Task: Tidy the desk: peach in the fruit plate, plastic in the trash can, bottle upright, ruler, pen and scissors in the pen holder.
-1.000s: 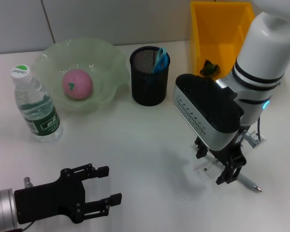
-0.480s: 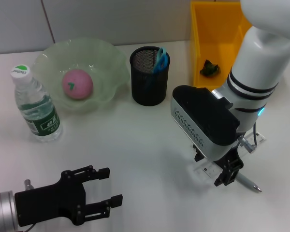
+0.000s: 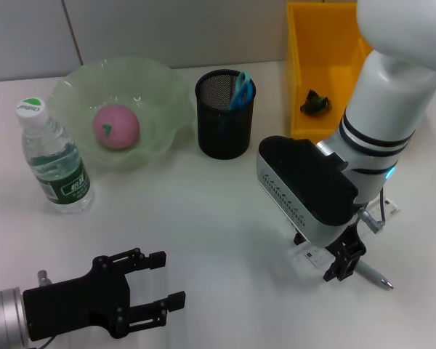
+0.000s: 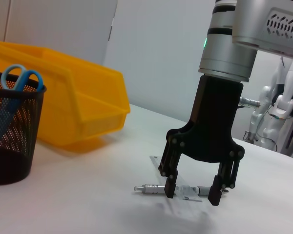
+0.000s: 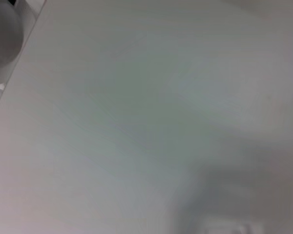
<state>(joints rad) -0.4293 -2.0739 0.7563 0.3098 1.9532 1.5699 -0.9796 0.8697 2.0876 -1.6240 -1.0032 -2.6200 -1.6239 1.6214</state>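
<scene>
White desk (image 3: 203, 211) fills my view, with the peach (image 3: 116, 126) in the fruit plate (image 3: 163, 83), the bottle (image 3: 54, 161) upright beside it and the scissors (image 3: 240, 89) in the pen holder (image 3: 224, 127). I see my right gripper (image 4: 192, 194) down on the desk with its fingers spread either side of the ruler, which lies on the pen near the trash can (image 3: 327, 43). My left gripper (image 3: 160, 284) hangs released near the desk's front edge.

White right arm (image 3: 392, 80) with black bands; black two-fingered hands.
</scene>
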